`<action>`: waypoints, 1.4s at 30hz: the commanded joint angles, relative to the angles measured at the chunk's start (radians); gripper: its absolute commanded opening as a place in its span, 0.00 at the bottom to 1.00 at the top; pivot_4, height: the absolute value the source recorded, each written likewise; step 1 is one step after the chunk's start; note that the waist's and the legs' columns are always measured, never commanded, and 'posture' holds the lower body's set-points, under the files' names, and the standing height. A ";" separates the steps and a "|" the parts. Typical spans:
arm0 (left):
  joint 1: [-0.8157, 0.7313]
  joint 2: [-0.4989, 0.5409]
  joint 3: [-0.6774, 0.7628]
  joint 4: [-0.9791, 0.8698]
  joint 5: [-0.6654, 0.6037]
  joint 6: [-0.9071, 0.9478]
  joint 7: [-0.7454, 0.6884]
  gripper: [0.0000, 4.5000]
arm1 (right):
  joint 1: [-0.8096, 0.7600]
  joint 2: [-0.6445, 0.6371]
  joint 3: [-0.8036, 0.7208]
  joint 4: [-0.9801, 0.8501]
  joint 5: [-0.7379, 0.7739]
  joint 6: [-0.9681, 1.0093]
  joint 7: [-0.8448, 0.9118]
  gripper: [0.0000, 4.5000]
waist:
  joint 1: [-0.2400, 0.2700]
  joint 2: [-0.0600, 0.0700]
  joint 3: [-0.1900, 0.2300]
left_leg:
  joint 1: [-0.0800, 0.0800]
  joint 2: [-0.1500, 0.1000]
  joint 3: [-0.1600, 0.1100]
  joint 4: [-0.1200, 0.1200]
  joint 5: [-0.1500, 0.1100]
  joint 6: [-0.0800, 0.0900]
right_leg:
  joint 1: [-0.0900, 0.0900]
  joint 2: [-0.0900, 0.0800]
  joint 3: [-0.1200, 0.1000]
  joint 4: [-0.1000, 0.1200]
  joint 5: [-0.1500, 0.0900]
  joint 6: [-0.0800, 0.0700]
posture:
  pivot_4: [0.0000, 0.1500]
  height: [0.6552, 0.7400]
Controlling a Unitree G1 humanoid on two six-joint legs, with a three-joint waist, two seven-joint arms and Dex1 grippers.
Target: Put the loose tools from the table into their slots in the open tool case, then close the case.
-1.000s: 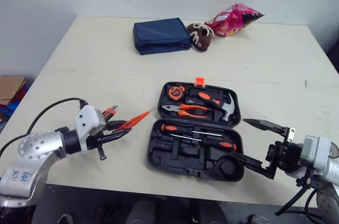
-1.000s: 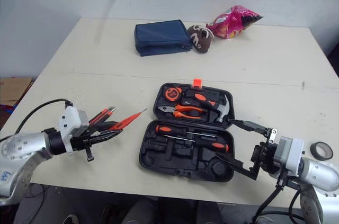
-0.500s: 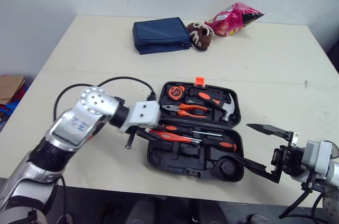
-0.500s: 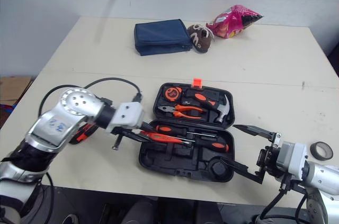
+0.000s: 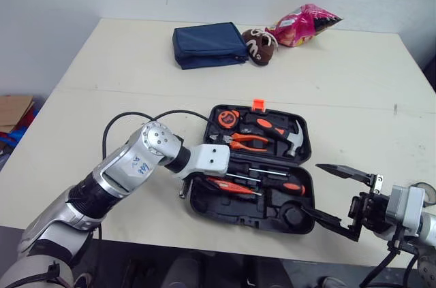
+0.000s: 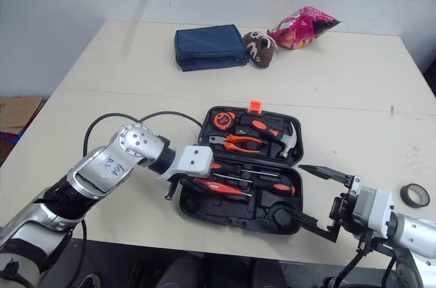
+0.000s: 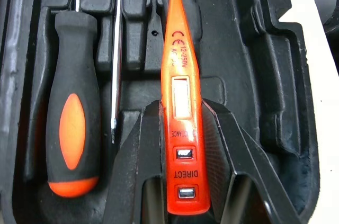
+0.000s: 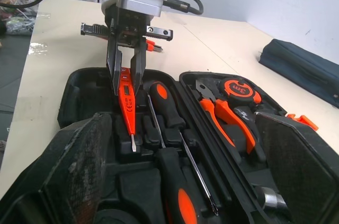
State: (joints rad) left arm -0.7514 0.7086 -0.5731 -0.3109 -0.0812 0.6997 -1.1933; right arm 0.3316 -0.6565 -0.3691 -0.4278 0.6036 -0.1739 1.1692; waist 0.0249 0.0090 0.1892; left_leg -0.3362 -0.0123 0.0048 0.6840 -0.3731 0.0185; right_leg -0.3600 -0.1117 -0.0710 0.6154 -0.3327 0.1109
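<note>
At the near edge of the table, the right hand hangs beside the near right corner of the tool case. Its fingers are spread wide and hold nothing. A roll of black tape lies on the table well to the right of the case, judged a loose item yet to be stowed. The case lies open, and the left hand is over its near half, clamped on the butt end of the orange voltage tester. The tester's blade points along the moulded tray, parallel to a black-and-orange screwdriver and a thin-shafted driver already seated just beside it. Whether the tester touches the tray cannot be told. The step in hand is judged to be seating the tester. To do it well, the body should be kept parallel to the recess and lowered level, then pressed home before the fingers part. The parting should be narrow so that the neighbouring thin shaft is not knocked out. The right hand should hold clear until the lid is due. In the far half of the case sit pliers, a hammer and a tape measure. At the far end of the table lie a blue pouch, a brown shoe and a pink snack bag, none of them part of the task.
</note>
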 commanded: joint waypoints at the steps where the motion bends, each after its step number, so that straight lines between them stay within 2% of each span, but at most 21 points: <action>1: -0.022 0.007 -0.025 0.017 0.074 -0.019 0.027 0.07 | 0.008 -0.009 -0.038 -0.041 0.029 -0.003 -0.010 1.00 | 0.000 0.000 0.000 | 0.000 0.000 0.000 0.000 0.000 0.000 | 0.000 0.000 0.000 -0.002 0.000 0.000 | 1.00 1.00; 6: -0.033 -0.032 0.001 0.044 0.065 -0.010 0.047 0.07 | -0.005 -0.011 -0.026 -0.046 0.029 0.002 -0.024 1.00 | 0.001 0.000 0.000 | 0.000 0.000 0.000 0.000 0.000 0.000 | 0.000 0.000 0.000 -0.002 0.000 0.000 | 1.00 1.00; 17: -0.026 -0.015 -0.039 0.046 0.121 0.001 0.045 0.07 | -0.063 -0.020 0.008 -0.036 0.012 0.039 -0.055 1.00 | 0.000 0.000 0.000 | 0.000 0.000 0.000 0.000 0.000 0.000 | 0.000 0.000 0.000 -0.002 0.000 0.001 | 1.00 1.00; 23: 0.001 -0.011 -0.017 0.011 0.114 -0.004 0.058 0.07 | -0.058 -0.033 -0.004 -0.109 0.027 0.094 -0.092 1.00 | 0.001 0.000 0.000 | 0.000 0.000 0.000 0.000 0.000 0.000 | 0.000 0.000 0.000 -0.002 0.000 0.001 | 1.00 1.00; 25: 0.005 -0.014 -0.007 0.003 0.108 -0.010 0.063 0.30 | -0.055 -0.038 -0.009 -0.133 0.034 0.113 -0.104 1.00 | 0.001 0.000 0.000 | 0.000 0.000 -0.001 0.000 0.000 0.000 | 0.000 0.000 -0.001 -0.002 0.000 0.001 | 1.00 1.00; 28: 0.003 -0.021 0.010 -0.028 0.080 -0.024 0.050 0.55 | -0.052 -0.042 -0.013 -0.143 0.039 0.125 -0.110 1.00 | 0.001 0.000 0.000 | 0.000 0.000 -0.001 0.000 0.000 0.000 | 0.000 0.000 -0.001 -0.002 0.000 0.001 | 1.00 1.00; 30: 0.001 -0.020 0.016 -0.043 0.067 -0.022 0.038 0.55 | -0.051 -0.044 -0.014 -0.145 0.040 0.130 -0.110 1.00 | 0.001 0.000 0.000 | 0.000 0.000 -0.001 0.000 0.000 0.000 | 0.000 0.000 -0.001 -0.002 0.000 0.001 | 1.00 1.00; 33: -0.016 -0.022 0.074 -0.113 -0.033 0.048 -0.014 0.55 | -0.054 -0.048 -0.014 -0.145 0.046 0.142 -0.109 1.00 | 0.000 0.000 0.000 | -0.001 0.000 -0.001 0.000 0.000 0.000 | 0.000 0.000 -0.001 0.001 0.000 0.001 | 1.00 1.00; 35: -0.034 0.015 0.093 -0.138 -0.059 0.058 -0.053 0.55 | -0.057 -0.054 -0.012 -0.140 0.050 0.151 -0.104 1.00 | 0.000 0.000 0.000 | -0.002 0.000 -0.001 0.000 0.000 0.000 | 0.000 0.000 -0.001 0.001 0.000 0.001 | 1.00 1.00; 38: -0.020 -0.007 0.173 -0.104 -0.153 0.060 -0.067 0.55 | -0.068 -0.057 -0.004 -0.129 0.049 0.157 -0.100 1.00 | -0.001 0.000 0.000 | -0.002 0.000 -0.002 0.000 0.000 0.000 | 0.000 0.000 -0.002 0.001 0.000 0.001 | 1.00 1.00; 41: 0.040 -0.075 0.261 0.007 -0.188 -0.154 -0.042 0.55 | -0.074 -0.052 -0.003 -0.118 0.046 0.153 -0.093 1.00 | 0.000 0.000 0.000 | -0.001 0.000 -0.002 0.001 0.000 0.000 | 0.001 -0.001 -0.002 -0.001 0.000 0.000 | 1.00 1.00; 42: 0.057 -0.102 0.295 0.050 -0.203 -0.185 -0.026 0.50 | -0.074 -0.047 -0.003 -0.106 0.042 0.144 -0.086 1.00 | 0.000 0.000 0.000 | -0.001 0.000 -0.002 0.001 0.000 0.000 | 0.001 -0.001 -0.002 -0.003 0.000 0.001 | 1.00 1.00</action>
State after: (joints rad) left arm -0.7110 0.6271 -0.3360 -0.3070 -0.2538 0.5887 -1.2398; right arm 0.2558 -0.7037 -0.3579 -0.5360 0.6281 -0.0179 1.0723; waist 0.0253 0.0090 0.1893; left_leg -0.3371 -0.0126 0.0021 0.6846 -0.3727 0.0184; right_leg -0.3592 -0.1124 -0.0739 0.6124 -0.3324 0.1114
